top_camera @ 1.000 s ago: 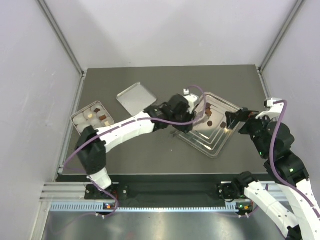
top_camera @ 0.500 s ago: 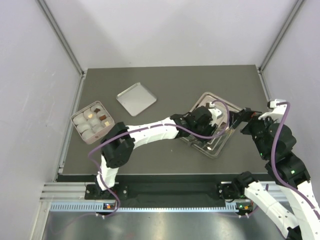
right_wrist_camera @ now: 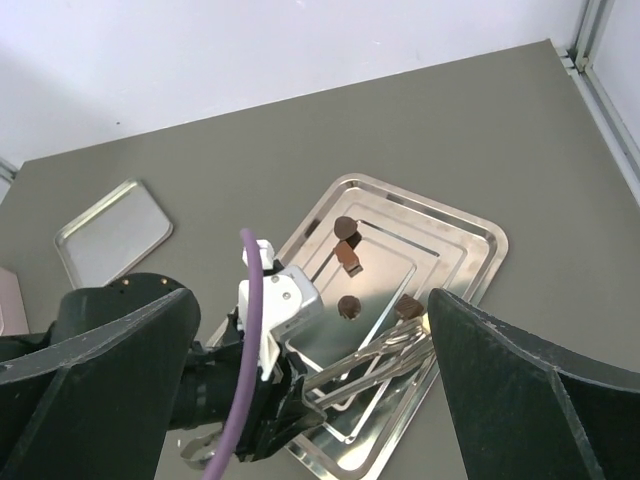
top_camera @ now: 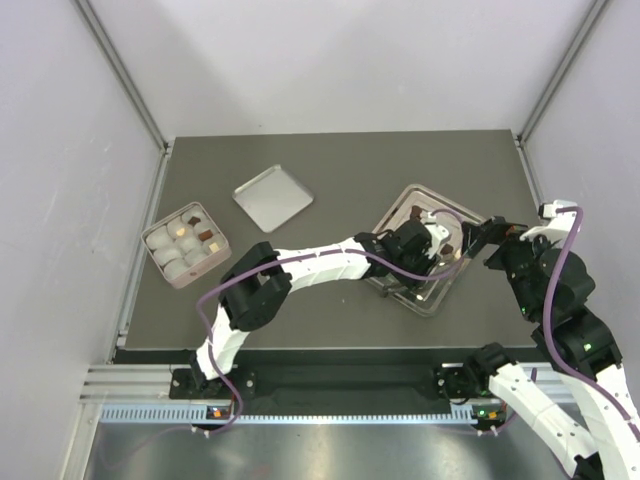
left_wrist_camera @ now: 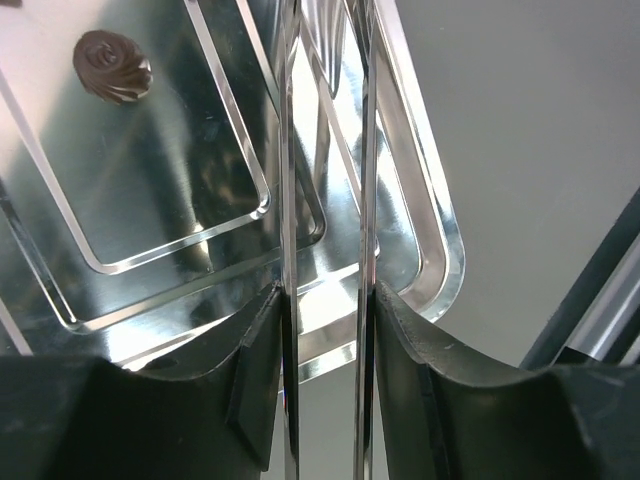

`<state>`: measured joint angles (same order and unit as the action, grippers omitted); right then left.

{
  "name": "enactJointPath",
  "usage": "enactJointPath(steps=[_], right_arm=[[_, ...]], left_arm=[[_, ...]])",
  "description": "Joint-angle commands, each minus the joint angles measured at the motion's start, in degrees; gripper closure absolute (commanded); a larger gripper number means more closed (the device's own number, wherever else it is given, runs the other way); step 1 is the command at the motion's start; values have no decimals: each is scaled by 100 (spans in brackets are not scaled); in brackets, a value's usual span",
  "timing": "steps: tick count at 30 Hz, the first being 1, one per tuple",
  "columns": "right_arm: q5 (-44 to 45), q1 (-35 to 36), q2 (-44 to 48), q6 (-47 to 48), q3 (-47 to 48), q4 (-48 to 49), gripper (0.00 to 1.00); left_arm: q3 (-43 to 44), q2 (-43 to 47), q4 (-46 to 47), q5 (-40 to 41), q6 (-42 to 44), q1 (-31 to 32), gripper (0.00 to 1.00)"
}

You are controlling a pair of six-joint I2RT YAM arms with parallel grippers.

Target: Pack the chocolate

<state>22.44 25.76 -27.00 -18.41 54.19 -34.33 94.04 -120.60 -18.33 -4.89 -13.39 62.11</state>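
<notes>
Several dark chocolate pieces lie on the steel tray (top_camera: 408, 196): a rounded one (right_wrist_camera: 345, 226), a block (right_wrist_camera: 350, 257), a round one (right_wrist_camera: 349, 306) and a block (right_wrist_camera: 408, 306). My left gripper (top_camera: 418, 250) is shut on metal tongs (right_wrist_camera: 385, 352), seen between its fingers in the left wrist view (left_wrist_camera: 325, 310). The tongs' tips lie beside the right block; I cannot tell whether they hold anything. A swirled dark piece (left_wrist_camera: 112, 67) shows at upper left in that view. My right gripper (top_camera: 488, 234) is open and empty, just right of the tray.
A pink box (top_camera: 183, 243) with white and brown pieces in its cells stands at the left. A flat steel lid (top_camera: 272, 197) lies behind it. The left arm (top_camera: 310, 265) stretches across the table's middle. Grey walls close in both sides.
My left gripper has swung right with the tongs, from the tray's left edge to over its near right part. My right gripper has drawn back slightly to the right.
</notes>
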Motion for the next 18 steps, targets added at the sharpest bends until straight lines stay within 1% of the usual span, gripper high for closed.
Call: enactJointPath(steps=[1,8,14,18], right_arm=[[-20,70,37,66,241,49,0],[-20,61,20,57,232,49,0],[-20,70,11,66,214,66,0],[-20,61,28,48,206,67,0]], left_arm=[[290,-87,303,58,99,38,57],[203,-52,339,260,91,56,57],[106,71,365,628,29,65,57],[79,63,435,515,38,56,57]])
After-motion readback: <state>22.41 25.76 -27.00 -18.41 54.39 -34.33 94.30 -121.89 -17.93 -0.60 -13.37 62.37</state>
